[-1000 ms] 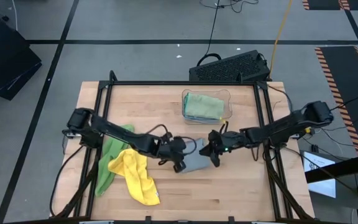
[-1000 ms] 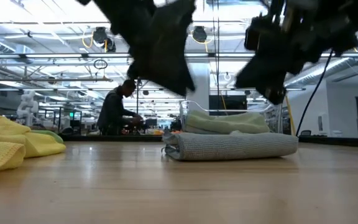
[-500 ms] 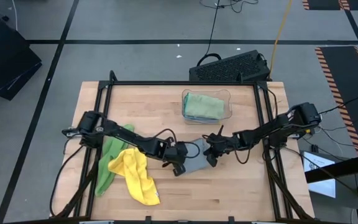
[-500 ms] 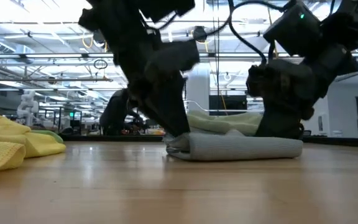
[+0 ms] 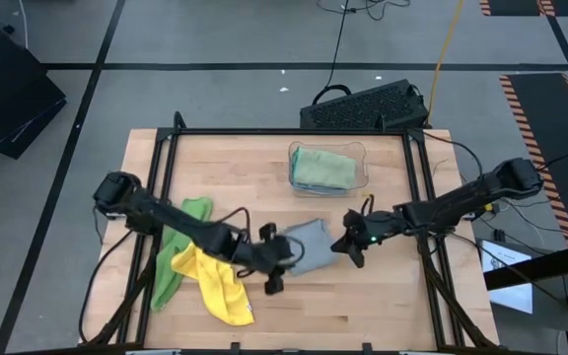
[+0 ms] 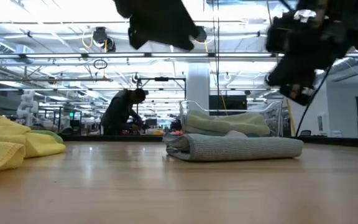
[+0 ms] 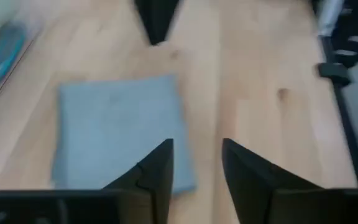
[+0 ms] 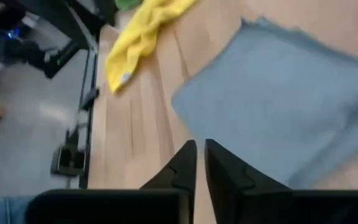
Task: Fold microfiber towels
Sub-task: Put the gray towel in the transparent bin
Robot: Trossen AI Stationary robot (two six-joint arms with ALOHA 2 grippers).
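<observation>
With its fold apparently finished, the grey towel (image 5: 309, 248) is left flat on the counter (image 5: 264, 168), flanked by the left hand (image 5: 274, 271), fingers apart and empty, and the right hand (image 5: 348, 249), nearly closed on nothing.

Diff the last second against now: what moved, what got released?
Both grippers were down at the ends of the folded grey towel half a second ago. Now both are lifted clear of it: left gripper back toward the yellow towel, right gripper off to the other side, fingers shut and empty. Unchanged: grey towel stays folded in place, yellow and green towel in a heap, bin with its towels.
</observation>
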